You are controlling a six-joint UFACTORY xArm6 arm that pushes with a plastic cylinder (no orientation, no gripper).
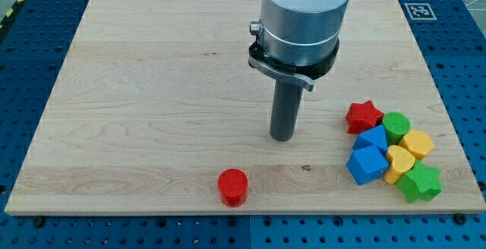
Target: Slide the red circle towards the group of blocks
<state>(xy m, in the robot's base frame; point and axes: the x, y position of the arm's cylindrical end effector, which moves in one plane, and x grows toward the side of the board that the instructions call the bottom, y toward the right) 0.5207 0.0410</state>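
A pale wooden counter (pixel 152 89) is seen from slightly above, set on a blue perforated base. A thick grey arm comes down from the view's top and ends in a dark rod; my tip (pixel 283 138) is set on the board near its middle. No jaws are fitted, so nothing is held or gripped.

The red circle (pixel 233 187), a short cylinder, stands alone near the view's bottom edge, below and to the left of my tip and apart from it. At the view's right a tight group is gathered: a red star (pixel 364 116), a green circle (pixel 396 124), two blue blocks (pixel 371 139) (pixel 367 165), two yellow blocks (pixel 417 143) (pixel 399 160) and a green star (pixel 421 182).

The red circle is judged light, rigid and easily slid; being round, it may roll off a glancing push. Contact is best made on its left side, square through the centre, so it is driven rightward.
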